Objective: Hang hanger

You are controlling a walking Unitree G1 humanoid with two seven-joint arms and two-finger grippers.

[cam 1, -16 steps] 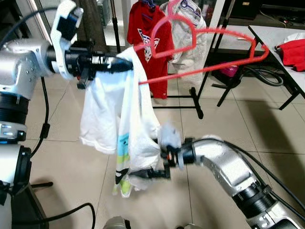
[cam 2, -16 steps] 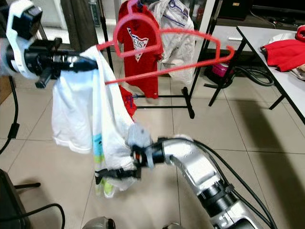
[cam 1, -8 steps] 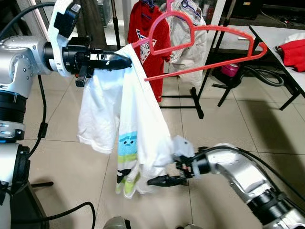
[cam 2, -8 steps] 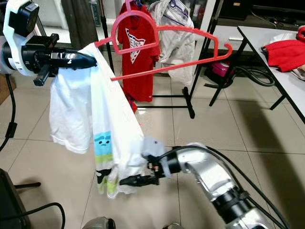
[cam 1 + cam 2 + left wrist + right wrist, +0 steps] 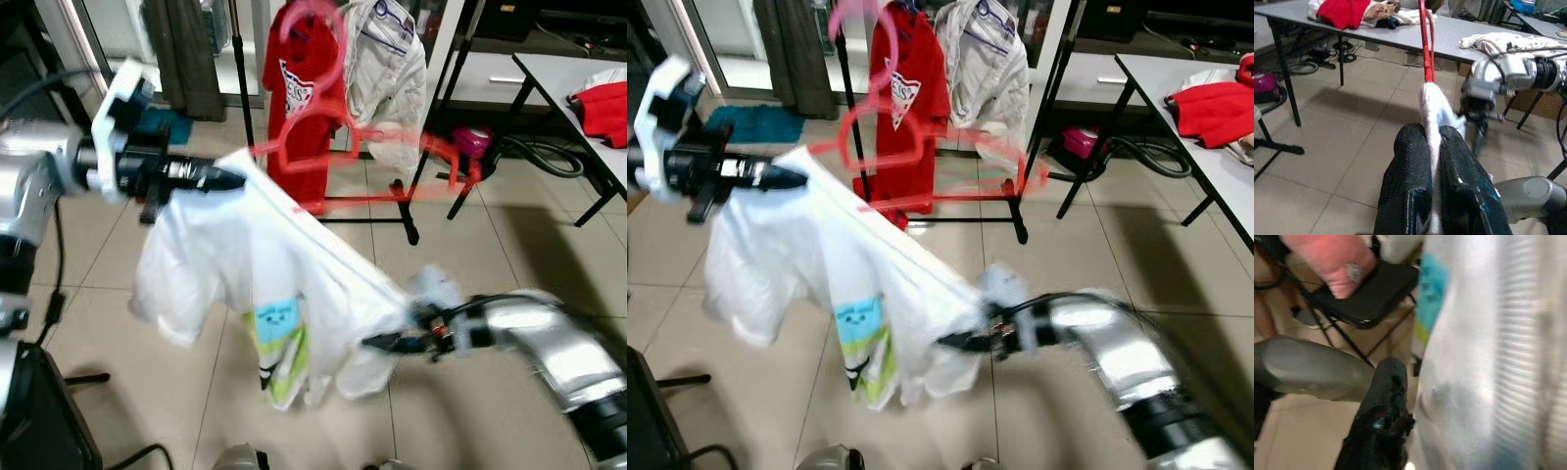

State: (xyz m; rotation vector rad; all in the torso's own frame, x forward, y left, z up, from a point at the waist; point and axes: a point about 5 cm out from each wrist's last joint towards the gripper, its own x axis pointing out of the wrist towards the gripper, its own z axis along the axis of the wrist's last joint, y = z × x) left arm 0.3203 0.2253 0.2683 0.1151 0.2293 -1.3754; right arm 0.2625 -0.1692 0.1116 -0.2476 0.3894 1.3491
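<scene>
Your left gripper point(image 5: 230, 179) fingers are clenched on the limp white shirt point(image 5: 284, 284) draped over the light, stiff red hanger point(image 5: 362, 147) near the clothes rack point(image 5: 407, 211); right gripper point(image 5: 377, 343) grasps the collar, so carry by the hook.

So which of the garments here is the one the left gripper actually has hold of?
The white T-shirt with the blue-and-green print, pinched by the left gripper on the red hanger; the red shirt hangs on the rack.

2 silver arms, black cable looping beside the left arm point(image 5: 34, 181), white block behind its black fingers point(image 5: 1405, 186), right arm point(image 5: 558, 343) blurred
</scene>
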